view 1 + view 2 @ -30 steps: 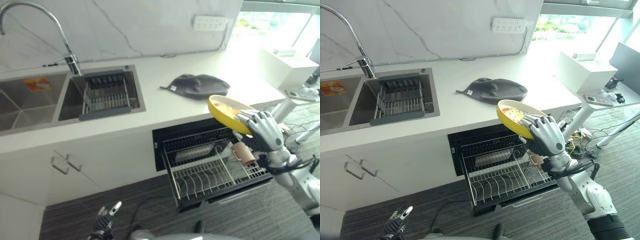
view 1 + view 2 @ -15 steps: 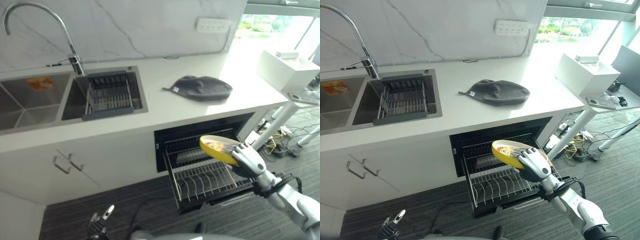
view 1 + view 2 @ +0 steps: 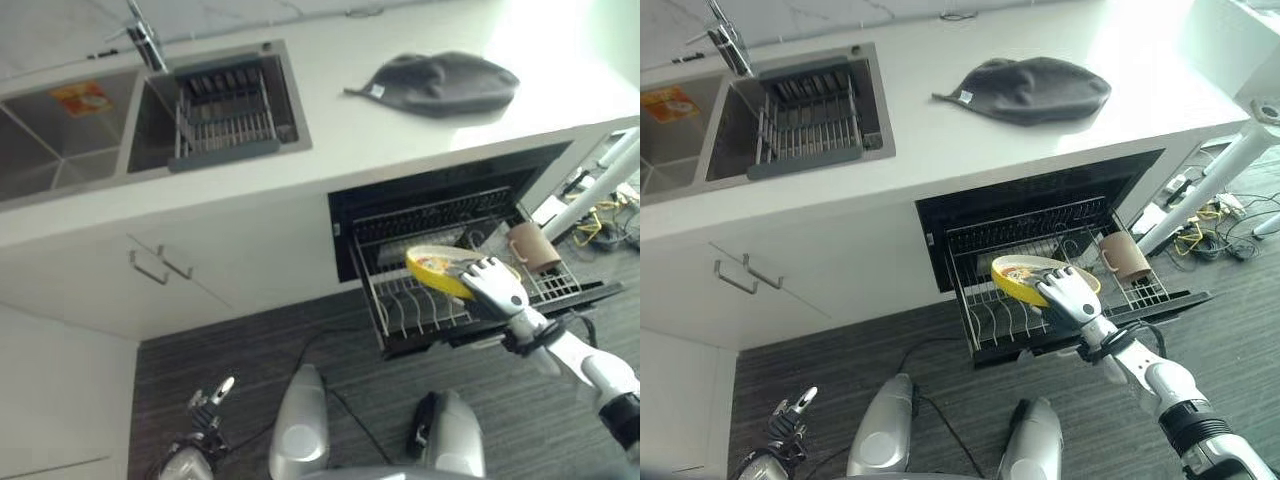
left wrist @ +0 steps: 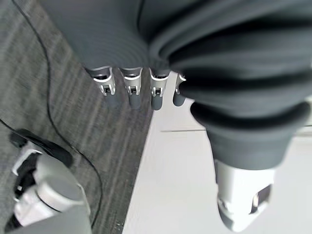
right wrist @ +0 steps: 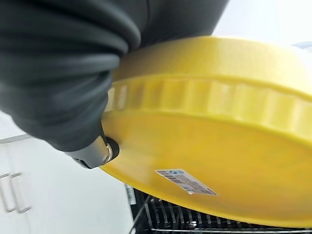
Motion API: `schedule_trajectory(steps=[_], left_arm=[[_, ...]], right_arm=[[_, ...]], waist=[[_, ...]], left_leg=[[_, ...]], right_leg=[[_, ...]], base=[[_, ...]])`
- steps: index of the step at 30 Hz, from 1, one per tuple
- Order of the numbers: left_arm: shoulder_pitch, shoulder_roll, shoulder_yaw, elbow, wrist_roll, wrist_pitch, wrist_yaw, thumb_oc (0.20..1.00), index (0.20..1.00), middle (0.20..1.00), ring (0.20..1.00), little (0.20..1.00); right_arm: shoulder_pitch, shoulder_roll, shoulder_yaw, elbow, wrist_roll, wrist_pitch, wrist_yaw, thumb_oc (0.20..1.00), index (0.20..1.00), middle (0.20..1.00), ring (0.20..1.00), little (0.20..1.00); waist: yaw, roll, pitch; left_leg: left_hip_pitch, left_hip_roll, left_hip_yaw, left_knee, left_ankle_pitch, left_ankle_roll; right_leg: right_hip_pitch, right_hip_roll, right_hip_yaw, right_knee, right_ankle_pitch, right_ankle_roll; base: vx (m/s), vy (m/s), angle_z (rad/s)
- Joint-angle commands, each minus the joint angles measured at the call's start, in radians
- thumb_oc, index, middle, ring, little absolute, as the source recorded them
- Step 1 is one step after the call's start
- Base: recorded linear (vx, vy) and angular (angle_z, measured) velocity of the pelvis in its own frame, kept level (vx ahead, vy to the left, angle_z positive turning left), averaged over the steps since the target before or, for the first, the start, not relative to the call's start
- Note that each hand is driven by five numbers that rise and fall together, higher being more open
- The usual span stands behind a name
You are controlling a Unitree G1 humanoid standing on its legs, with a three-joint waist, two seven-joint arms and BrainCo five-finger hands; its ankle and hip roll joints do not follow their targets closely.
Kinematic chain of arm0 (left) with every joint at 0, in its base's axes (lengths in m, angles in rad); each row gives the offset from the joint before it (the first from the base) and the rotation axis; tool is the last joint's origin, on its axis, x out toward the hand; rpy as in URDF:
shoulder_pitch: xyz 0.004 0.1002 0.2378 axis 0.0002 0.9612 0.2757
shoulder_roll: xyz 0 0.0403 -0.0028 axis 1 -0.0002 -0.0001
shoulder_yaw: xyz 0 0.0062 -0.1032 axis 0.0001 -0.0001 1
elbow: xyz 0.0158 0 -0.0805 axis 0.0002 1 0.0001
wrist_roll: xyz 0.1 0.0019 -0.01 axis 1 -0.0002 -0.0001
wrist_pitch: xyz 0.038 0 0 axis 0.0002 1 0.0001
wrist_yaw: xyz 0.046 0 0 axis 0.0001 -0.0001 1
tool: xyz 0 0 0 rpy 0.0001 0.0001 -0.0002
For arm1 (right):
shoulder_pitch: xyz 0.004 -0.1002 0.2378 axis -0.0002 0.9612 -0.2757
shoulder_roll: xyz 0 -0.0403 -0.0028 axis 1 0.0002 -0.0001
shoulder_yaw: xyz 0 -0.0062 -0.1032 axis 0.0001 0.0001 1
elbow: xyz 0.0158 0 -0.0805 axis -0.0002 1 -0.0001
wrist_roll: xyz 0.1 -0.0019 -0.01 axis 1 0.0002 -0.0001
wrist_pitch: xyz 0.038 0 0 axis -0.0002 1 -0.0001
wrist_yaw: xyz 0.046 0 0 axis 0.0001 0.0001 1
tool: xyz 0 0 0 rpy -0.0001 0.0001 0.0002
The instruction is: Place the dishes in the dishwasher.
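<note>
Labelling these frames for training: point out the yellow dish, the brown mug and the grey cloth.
yellow dish [image 3: 1020, 284], right eye view, outer rim.
brown mug [image 3: 533, 249], left eye view, its side.
grey cloth [image 3: 1035, 88], right eye view, middle.

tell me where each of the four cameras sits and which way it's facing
Left eye view: on the head, looking down at the counter, sink and pulled-out dishwasher rack; right hand holds the yellow dish over it.
Right eye view: beside it, same scene; left hand hangs low over the floor.
Left wrist view: on the left wrist, facing the floor along its relaxed fingers.
Right wrist view: on the right wrist, close under the dish, rack below.
Shared: dish and rack in both eye views and the right wrist view.
</note>
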Motion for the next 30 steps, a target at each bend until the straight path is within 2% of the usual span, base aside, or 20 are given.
schedule_trajectory(steps=[1, 9, 15, 17, 22, 25, 30], left_arm=[[0.019, 0.044, -0.03, -0.042, -0.048, -0.026, 0.009, 1.0, 1.0, 1.0, 1.0, 1.0], [0.038, 0.079, -0.067, -0.058, -0.029, -0.006, -0.002, 1.0, 1.0, 1.0, 1.0, 1.0], [0.058, 0.098, -0.097, -0.087, -0.005, 0.001, -0.007, 1.0, 1.0, 1.0, 1.0, 1.0], [0.063, 0.11, -0.114, -0.104, -0.002, 0.008, -0.009, 1.0, 1.0, 1.0, 1.0, 1.0], [0.071, 0.143, -0.137, -0.164, -0.032, 0.019, -0.024, 1.0, 1.0, 1.0, 1.0, 1.0], [0.068, 0.152, -0.153, -0.177, -0.043, 0.017, -0.029, 1.0, 1.0, 1.0, 1.0, 1.0], [0.051, 0.168, -0.177, -0.206, -0.052, 0.005, -0.032, 1.0, 1.0, 1.0, 1.0, 1.0]], right_arm=[[-0.114, 0.012, -0.018, -0.02, 0.045, 0.025, -0.054, 0.2, 0.2, 0.2, 0.2, 0.2], [-0.244, 0.001, 0.06, 0.124, 0.092, 0.095, -0.017, 0.2, 0.2, 0.2, 0.2, 0.2], [-0.312, -0.011, 0.103, 0.236, 0.128, 0.132, 0.056, 0.2, 0.2, 0.2, 0.2, 0.2], [-0.346, 0.003, 0.128, 0.333, 0.141, 0.158, 0.081, 0.2, 0.2, 0.2, 0.2, 0.2], [-0.417, 0.006, 0.129, 0.463, 0.254, 0.241, 0.22, 0.2, 0.2, 0.2, 0.2, 0.2], [-0.449, -0.004, 0.14, 0.493, 0.292, 0.251, 0.272, 0.2, 0.2, 0.2, 0.2, 0.2], [-0.524, 0.007, 0.159, 0.572, 0.302, 0.279, 0.297, 0.2, 0.2, 0.2, 0.2, 0.2]], waist=[[0.032, -0.008, -0.023], [0.063, 0.016, 0.006], [0.089, 0.03, 0.017], [0.105, 0.04, 0.031], [0.116, 0.067, 0.103], [0.116, 0.072, 0.117], [0.126, 0.084, 0.137]], left_leg=[[0.029, -0.018, -0.042, -0.065, 0.052, -0.001], [0.022, -0.032, -0.053, -0.047, 0.064, -0.004], [0.04, -0.033, -0.054, -0.054, 0.07, -0.009], [0.036, -0.038, -0.055, -0.047, 0.072, -0.008], [-0.037, -0.059, -0.057, 0.028, 0.06, -0.002], [-0.07, -0.063, -0.058, 0.052, 0.055, 0.001], [-0.139, -0.075, -0.062, 0.093, 0.046, 0.008]], right_leg=[[0.106, -0.045, 0.006, 0.001, 0.007, 0.027], [0.091, -0.059, 0.001, 0.067, -0.017, 0.019], [0.117, -0.07, -0.021, 0.066, -0.016, 0.017], [0.117, -0.081, -0.031, 0.073, -0.014, 0.02], [0.034, -0.113, -0.009, 0.144, -0.025, 0.025], [-0.006, -0.121, 0.004, 0.168, -0.03, 0.022], [-0.092, -0.137, 0.033, 0.214, -0.036, 0.026]], base=[[0.09, 0.011, 0.11], [0.11, 0.012, 0.09], [0.13, 0.007, 0.15], [0.13, 0.005, 0.15], [0.02, 0.012, 0.08], [-0.08, 0.025, -0.03], [-0.11, 0.011, 0.01]])
